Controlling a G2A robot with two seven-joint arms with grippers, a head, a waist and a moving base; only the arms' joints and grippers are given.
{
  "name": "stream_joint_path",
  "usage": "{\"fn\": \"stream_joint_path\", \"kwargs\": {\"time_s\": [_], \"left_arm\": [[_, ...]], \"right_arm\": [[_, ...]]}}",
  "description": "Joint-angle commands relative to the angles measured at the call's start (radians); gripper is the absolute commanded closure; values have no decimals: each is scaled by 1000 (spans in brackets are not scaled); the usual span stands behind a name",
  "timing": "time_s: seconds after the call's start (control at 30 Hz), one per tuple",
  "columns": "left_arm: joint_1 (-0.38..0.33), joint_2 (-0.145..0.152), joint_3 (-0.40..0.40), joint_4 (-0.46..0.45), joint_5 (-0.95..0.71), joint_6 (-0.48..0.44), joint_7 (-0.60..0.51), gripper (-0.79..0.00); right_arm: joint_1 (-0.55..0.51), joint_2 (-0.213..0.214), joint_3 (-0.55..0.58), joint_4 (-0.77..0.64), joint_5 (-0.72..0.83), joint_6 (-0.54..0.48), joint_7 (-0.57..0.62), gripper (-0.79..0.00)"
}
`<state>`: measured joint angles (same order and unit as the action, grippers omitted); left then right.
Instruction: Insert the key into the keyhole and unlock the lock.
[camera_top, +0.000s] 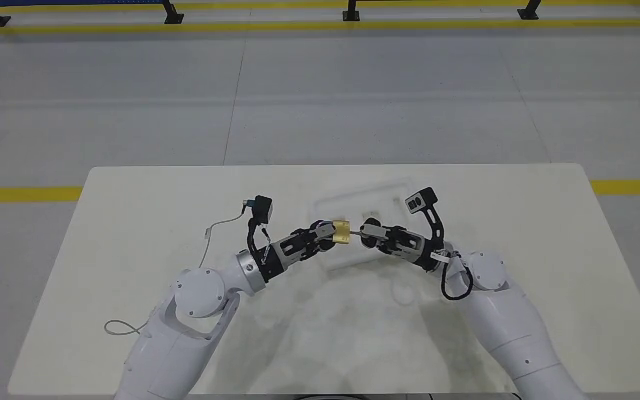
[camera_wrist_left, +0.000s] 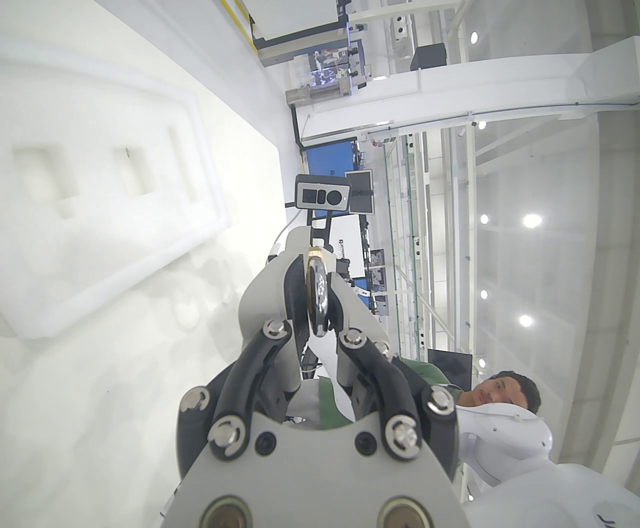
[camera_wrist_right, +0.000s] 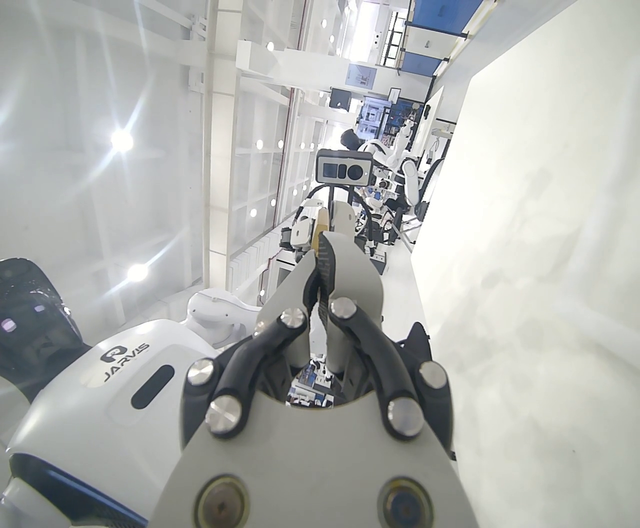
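A brass padlock (camera_top: 341, 232) hangs above the middle of the white table (camera_top: 130, 230), between the two grippers. My left gripper (camera_top: 328, 237) is shut on it from the left. In the left wrist view the padlock (camera_wrist_left: 316, 295) stands edge-on between the fingers, with my left gripper (camera_wrist_left: 312, 262) clamped on its sides. My right gripper (camera_top: 366, 235) meets the lock from the right and is shut on the key (camera_top: 354, 236), of which only a thin sliver shows. In the right wrist view my right gripper (camera_wrist_right: 321, 245) is pinched shut, with the brass lock (camera_wrist_right: 322, 220) just beyond its tips.
A white foam tray (camera_top: 385, 200) with empty cut-outs lies on the table behind the grippers, and it appears as a foam tray (camera_wrist_left: 115, 200) in the left wrist view. A thin loose cable (camera_top: 212, 230) lies at the left, and another loop (camera_top: 120, 328) lies near the front left.
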<state>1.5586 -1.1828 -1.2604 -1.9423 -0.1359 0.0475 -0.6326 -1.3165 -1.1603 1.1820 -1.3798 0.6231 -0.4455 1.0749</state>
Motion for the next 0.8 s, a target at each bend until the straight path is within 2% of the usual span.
{"fn": "stream_joint_path", "kwargs": {"time_s": [0.0, 0.77], "left_arm": [[0, 0, 0, 0, 0, 0, 0, 0], [0, 0, 0, 0, 0, 0, 0, 0]], "right_arm": [[0, 0, -1, 0, -1, 1, 0, 0], [5, -1, -10, 9, -8, -6, 3, 0]]}}
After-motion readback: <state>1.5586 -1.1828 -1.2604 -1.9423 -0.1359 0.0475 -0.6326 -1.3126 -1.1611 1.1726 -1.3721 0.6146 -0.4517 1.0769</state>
